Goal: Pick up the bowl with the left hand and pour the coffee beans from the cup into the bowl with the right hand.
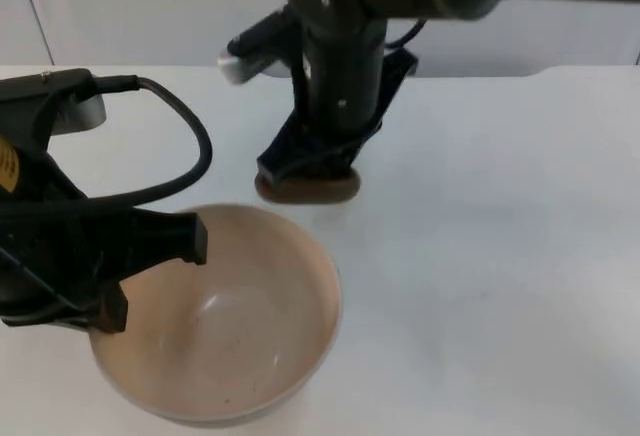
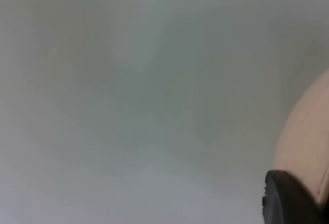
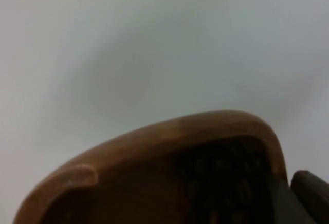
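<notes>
1. The left tool [image 1: 150, 276] is clamped on the left rim of the bowl [image 1: 240, 326], one finger inside, one outside, near the counter's [image 1: 500, 256] front edge.
2. The bowl's inside looks bare.
3. The right tool [image 1: 305, 171] grips the brown cup [image 1: 308, 189], just behind the bowl's far rim.
4. In the right wrist view, dark beans [image 3: 226, 183] lie inside the cup [image 3: 154, 152].
</notes>
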Robot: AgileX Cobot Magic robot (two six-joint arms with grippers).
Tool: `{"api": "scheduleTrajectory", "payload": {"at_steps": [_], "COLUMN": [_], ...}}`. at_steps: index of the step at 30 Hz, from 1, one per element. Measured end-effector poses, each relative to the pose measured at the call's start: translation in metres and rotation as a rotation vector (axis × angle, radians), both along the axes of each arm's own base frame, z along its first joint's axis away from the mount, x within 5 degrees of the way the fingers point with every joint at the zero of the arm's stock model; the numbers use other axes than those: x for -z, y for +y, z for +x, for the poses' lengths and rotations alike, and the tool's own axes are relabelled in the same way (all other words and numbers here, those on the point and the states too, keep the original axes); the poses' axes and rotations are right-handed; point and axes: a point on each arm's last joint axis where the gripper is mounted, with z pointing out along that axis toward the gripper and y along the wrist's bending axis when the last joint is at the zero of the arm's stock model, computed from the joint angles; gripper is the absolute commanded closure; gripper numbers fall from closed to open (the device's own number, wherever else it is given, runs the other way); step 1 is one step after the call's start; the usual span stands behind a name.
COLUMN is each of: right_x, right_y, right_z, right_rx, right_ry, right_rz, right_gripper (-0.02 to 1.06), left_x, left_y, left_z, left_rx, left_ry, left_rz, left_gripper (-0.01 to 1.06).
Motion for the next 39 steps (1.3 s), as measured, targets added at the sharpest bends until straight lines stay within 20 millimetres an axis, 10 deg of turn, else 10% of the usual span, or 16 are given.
{"api": "scheduleTrajectory", "payload": {"at_steps": [27,39], "right_x": [-0.176,-0.221], "right_y": [-0.071,-0.099], "right_z": [-0.021,-0.050], "right_rx": [-0.017,-0.027], "right_ry": [-0.178,-0.227], "right_rz": [-0.017,0.003], "right_gripper": [1.05,1.05], "left_x": [-0.018,-0.007], "left_y": [-0.027,-0.086], "left_z": [0.030,0.041], "left_rx": [0.027,0.192], "left_ry": [0.053,0.070], "left_rz": [-0.058,-0.043], "left_gripper": [1.05,1.05]}}
